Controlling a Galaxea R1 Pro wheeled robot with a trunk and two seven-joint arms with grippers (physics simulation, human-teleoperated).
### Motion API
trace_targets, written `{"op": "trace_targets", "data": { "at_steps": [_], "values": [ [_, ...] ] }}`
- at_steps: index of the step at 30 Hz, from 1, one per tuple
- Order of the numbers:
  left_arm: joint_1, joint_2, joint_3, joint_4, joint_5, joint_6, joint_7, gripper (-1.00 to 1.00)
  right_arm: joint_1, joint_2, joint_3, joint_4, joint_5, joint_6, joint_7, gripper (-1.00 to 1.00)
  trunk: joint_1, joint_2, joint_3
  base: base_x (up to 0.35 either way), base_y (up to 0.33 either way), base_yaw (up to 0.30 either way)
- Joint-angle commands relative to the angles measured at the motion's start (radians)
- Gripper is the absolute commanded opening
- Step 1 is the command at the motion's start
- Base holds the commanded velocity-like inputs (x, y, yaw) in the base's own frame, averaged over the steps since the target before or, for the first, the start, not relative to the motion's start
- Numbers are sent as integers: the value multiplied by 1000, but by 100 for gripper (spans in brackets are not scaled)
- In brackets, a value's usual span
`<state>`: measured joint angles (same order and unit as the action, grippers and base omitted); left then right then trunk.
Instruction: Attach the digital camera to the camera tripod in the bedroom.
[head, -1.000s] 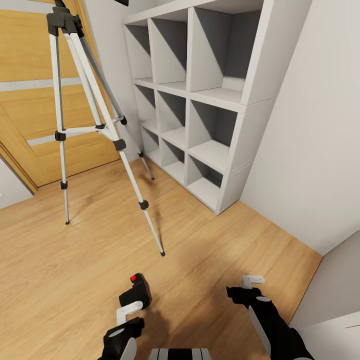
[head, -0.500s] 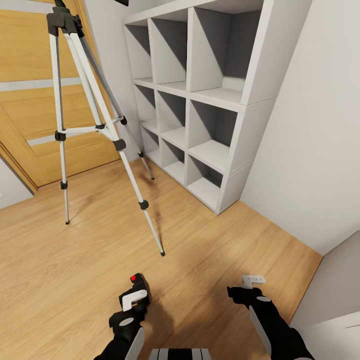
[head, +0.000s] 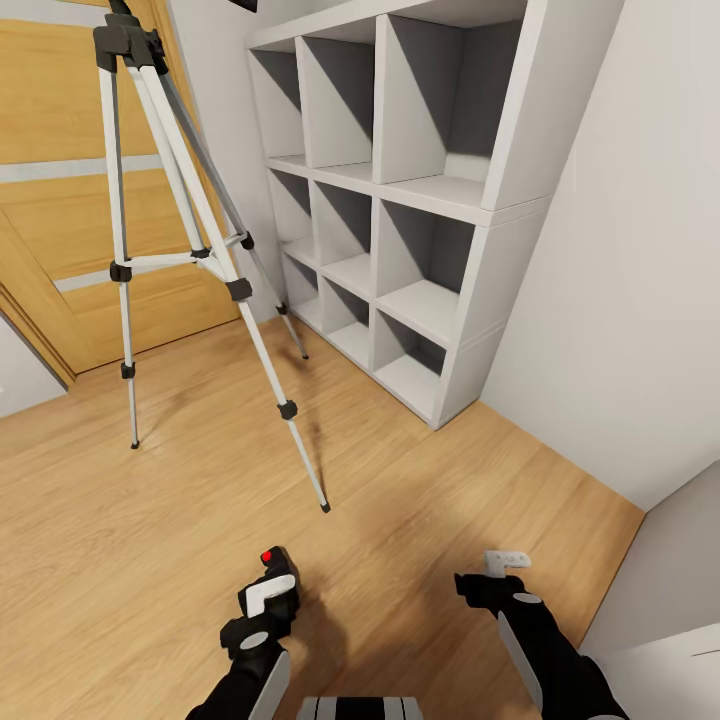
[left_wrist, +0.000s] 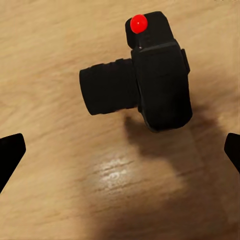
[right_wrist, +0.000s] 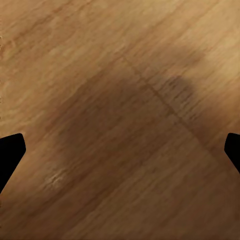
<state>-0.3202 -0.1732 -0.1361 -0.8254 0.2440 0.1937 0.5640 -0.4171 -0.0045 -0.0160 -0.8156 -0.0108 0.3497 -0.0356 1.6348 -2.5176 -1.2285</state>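
The digital camera (head: 279, 571) is a small black box with a red button, lying on the light wood floor just ahead of my left arm. In the left wrist view the camera (left_wrist: 151, 80) rests with its lens pointing sideways, beyond the open left gripper (left_wrist: 120, 155), whose black fingertips (left_wrist: 10, 156) stand wide apart and touch nothing. In the head view the left gripper (head: 266, 598) hovers right behind the camera. The camera tripod (head: 178, 225) stands at the far left on silver-white legs. My right gripper (head: 490, 572) is open over bare floor (right_wrist: 120, 125).
A white cube shelf (head: 400, 200) stands against the wall behind the tripod, to its right. A wooden door (head: 60, 220) is behind the tripod. A pale grey wall (head: 630, 300) and a grey block (head: 672, 590) close the right side.
My left gripper has moved forward up to the camera, mostly in the first half second. The camera, the tripod and the right arm have stayed put.
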Motion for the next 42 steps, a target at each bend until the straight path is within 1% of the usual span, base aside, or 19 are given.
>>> {"op": "trace_targets", "data": {
  "at_steps": [1,3,4,7,11,14,18,22,30,40,42],
  "values": [
    [0,1,-3,-1,7,4,2,100,0,-1,1,-2,-2,7,0,100,0,0,-1,0,0,0],
    [0,1,-3,2,8,3,-18,100,0,0,1,-1,-2,9,0,100,0,0,0,0,0,-16],
    [0,1,-2,5,9,3,-66,100,0,0,1,-1,-2,12,-1,100,0,0,0,0,0,-127],
    [0,1,-2,2,10,6,-108,100,0,1,1,-1,-2,14,-2,100,0,0,2,0,0,-160],
    [0,1,-2,-2,12,8,-130,100,0,3,1,-1,-1,14,-3,100,0,0,5,0,0,-192],
    [0,1,-2,-4,13,9,-136,100,0,3,1,-1,3,13,-3,100,0,0,7,0,0,-198],
    [0,1,-2,-5,14,10,-140,100,0,5,-1,-1,26,12,-3,100,0,0,9,0,0,-185],
    [0,3,-2,-6,18,12,-141,100,0,9,-4,-1,39,10,-5,100,0,0,11,0,0,-201],
    [0,3,-1,-6,20,10,-140,100,0,9,-5,-1,41,8,-4,100,0,0,15,0,0,-191],
    [0,4,9,6,24,10,-120,100,0,10,-5,-1,39,6,-3,100,0,0,15,0,0,-27],
    [0,5,15,9,29,10,-110,100,0,10,-5,-1,39,6,-3,100,0,0,15,0,0,-4]
  ]
}}
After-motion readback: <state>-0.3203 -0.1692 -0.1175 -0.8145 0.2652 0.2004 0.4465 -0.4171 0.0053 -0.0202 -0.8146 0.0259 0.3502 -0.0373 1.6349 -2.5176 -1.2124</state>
